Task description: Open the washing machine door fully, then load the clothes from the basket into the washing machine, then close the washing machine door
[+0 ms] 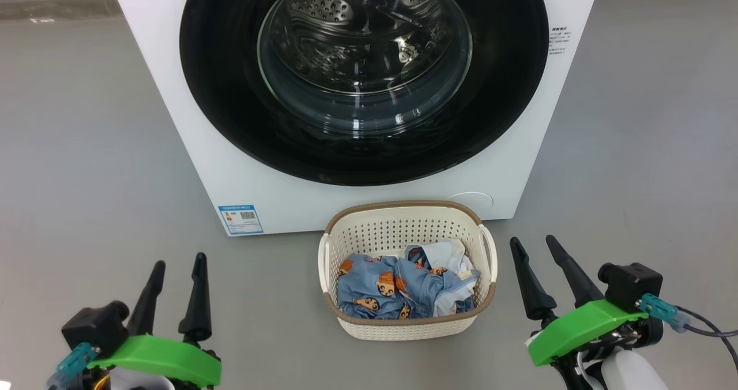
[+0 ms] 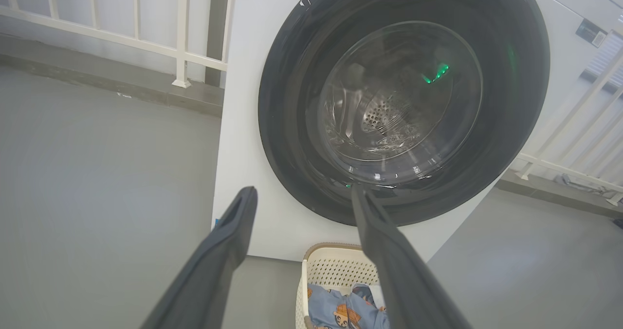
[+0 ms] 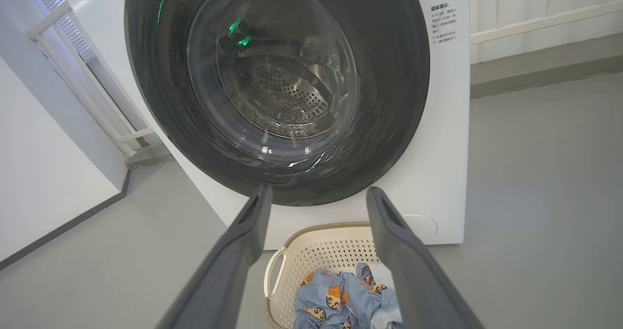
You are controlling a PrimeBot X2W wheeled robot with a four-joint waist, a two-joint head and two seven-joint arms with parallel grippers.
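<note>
While the washing machine door [image 1: 364, 55] sits shut on the white washing machine [image 1: 173, 119], the basket [image 1: 403, 205] stands just in front on the floor [image 1: 86, 147], holding the clothes [image 1: 398, 289]. Left gripper [image 1: 179, 260] and right gripper [image 1: 531, 240] flank it, jaws wide, empty. Best next: catch the door's rim and swing it fully open, clear above the basket

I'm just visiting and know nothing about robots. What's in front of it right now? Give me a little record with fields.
washing machine: white, standing on the grey floor
washing machine door: shut, drum visible through the glass
basket: on the floor, just before the machine
clothes: bundled inside the basket
left gripper: open, empty
right gripper: open, empty
progress: door not yet opened
</note>
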